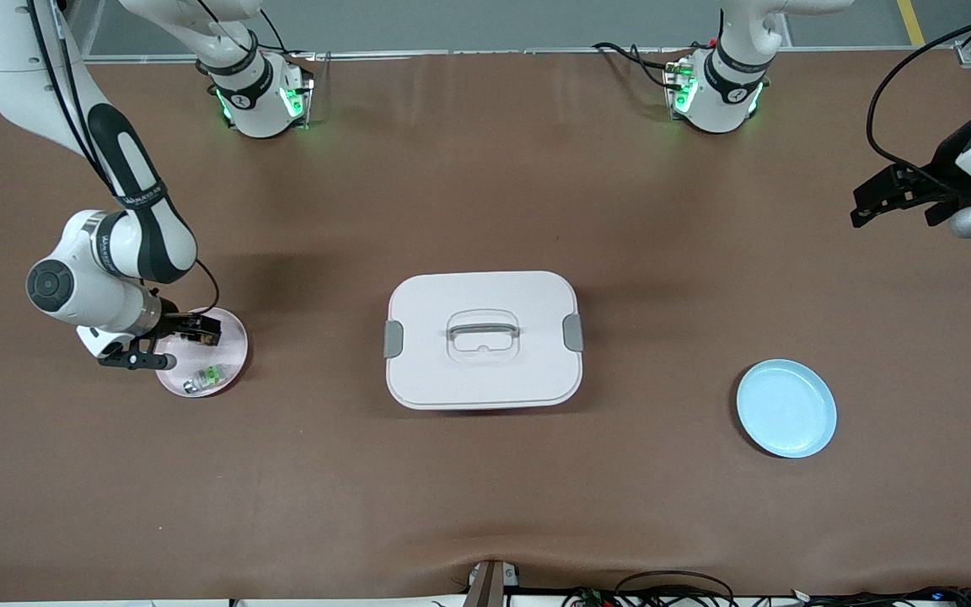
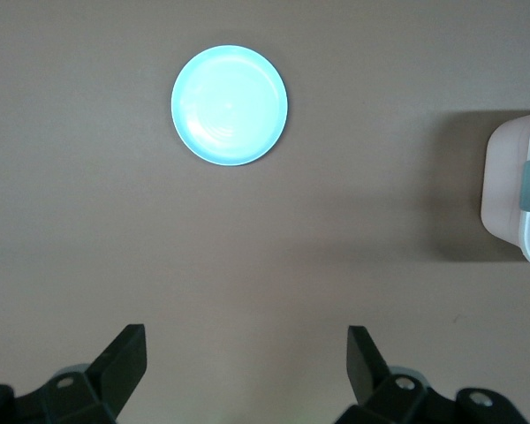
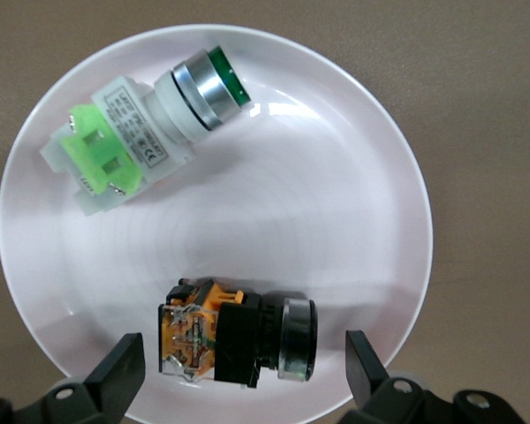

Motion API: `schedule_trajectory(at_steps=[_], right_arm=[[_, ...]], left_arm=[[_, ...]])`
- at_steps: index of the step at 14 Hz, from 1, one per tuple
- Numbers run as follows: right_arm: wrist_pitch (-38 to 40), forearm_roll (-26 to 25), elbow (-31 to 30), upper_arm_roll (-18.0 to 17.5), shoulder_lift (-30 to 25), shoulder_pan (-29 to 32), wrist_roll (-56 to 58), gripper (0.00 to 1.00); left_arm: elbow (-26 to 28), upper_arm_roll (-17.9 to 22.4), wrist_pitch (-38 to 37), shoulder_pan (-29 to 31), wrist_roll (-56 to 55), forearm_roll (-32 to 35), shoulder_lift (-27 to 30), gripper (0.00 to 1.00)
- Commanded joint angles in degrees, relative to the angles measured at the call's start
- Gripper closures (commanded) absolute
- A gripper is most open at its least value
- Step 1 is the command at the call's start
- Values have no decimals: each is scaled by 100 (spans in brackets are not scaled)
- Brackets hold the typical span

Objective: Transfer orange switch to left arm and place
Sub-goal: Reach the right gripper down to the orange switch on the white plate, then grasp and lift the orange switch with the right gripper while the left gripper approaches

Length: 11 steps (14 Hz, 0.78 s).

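The round pale-blue plate (image 1: 786, 408) lies nearest the front camera, toward the left arm's end of the brown table (image 1: 485, 506), with nothing on it. The large white rounded-rectangular box (image 1: 484, 339) with grey side latches and a clear handle on its lid sits at the middle of the table, slightly farther from the camera than the blue plate and well apart from it.

Toward the right arm's end lies a round pink plate (image 1: 233, 324). On it rest two parts, apart from each other: the small black switch with an orange end (image 3: 234, 333), lying on its side near the plate's rim, and a white-and-green push-button component with a silver collar (image 3: 146, 128), the nearer of the two to the front camera.

The right tool (image 3: 246, 371) hangs low over the pink plate, released, its fingers (image 3: 115, 375) spread on either side of the orange switch without touching it.

The left tool (image 2: 247, 367) waits high near the table's edge at the left arm's end, fingers wide apart and holding nothing.
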<state>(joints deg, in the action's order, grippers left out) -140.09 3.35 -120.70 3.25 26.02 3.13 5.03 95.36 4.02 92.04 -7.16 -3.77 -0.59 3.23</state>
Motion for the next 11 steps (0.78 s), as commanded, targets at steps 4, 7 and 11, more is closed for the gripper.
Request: schedule_trajectory(at_steps=[4,7,11], right_arm=[[-142,78,29,-44,148,29,-20,0],[-142,78,29,-44,157,3,-11,0],[-36,87,55,-44,140,-6,-247,100]], left_arm=[[-106,3,-99,13,26,-2,-42,0],[-106,3,-99,13,17,-2,-42,0],[-114,3,-99,-5,8,-2,-42,0]])
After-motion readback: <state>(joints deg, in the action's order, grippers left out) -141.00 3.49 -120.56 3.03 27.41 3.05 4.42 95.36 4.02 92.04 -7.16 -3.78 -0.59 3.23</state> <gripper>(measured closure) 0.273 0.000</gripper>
